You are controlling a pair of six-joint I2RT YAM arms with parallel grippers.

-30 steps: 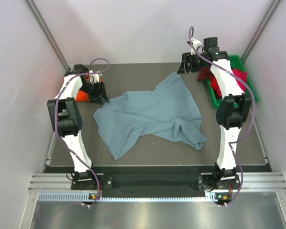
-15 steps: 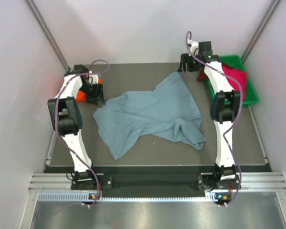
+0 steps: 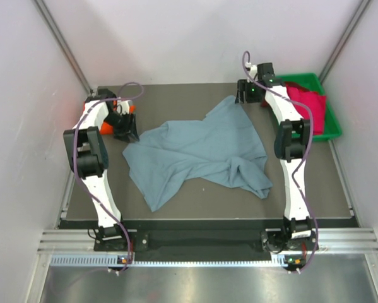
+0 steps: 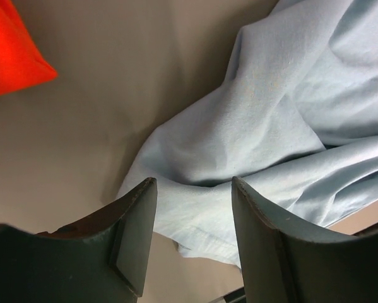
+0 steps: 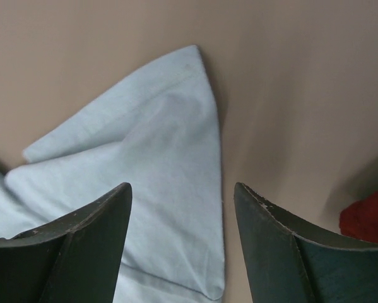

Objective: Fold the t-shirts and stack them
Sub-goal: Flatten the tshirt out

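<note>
The big t-shirt (image 3: 198, 154) lies centre, a second t-shirt (image 4: 12, 50) far left, the bin (image 3: 332, 123) far right.

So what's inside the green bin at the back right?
Bunched crimson cloth fills much of the green bin. How many shirts that is, and anything beneath it, is covered. The right arm also hides part of the bin.
</note>
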